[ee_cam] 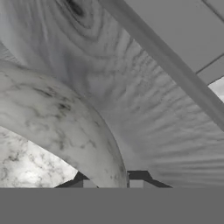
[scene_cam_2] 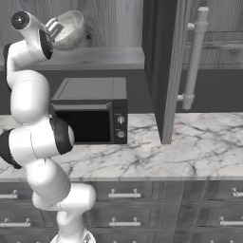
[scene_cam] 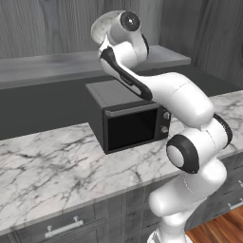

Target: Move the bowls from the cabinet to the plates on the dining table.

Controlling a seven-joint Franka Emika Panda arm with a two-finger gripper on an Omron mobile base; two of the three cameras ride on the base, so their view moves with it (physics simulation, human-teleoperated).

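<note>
A white marble-look bowl (scene_cam_2: 72, 28) with grey veins is held tilted above the lower shelf of the grey wood-grain cabinet (scene_cam_2: 102, 56). My arm reaches up to the bowl, and the gripper (scene_cam_2: 54, 29) is at its left rim. In the hand view the thick bowl rim (ee_cam: 65, 127) runs down between the two dark fingertips (ee_cam: 136, 183), so the gripper (ee_cam: 113, 183) is shut on it. From the left base view the bowl (scene_cam: 98, 29) peeks out behind the wrist. The plates and the dining table are out of view.
A black microwave (scene_cam_2: 90, 111) stands on the marble counter (scene_cam_2: 190, 147) directly under the shelf. The open cabinet door (scene_cam_2: 163, 71) with its long silver handle (scene_cam_2: 194, 57) juts out to the right of the arm. Drawers run below the counter.
</note>
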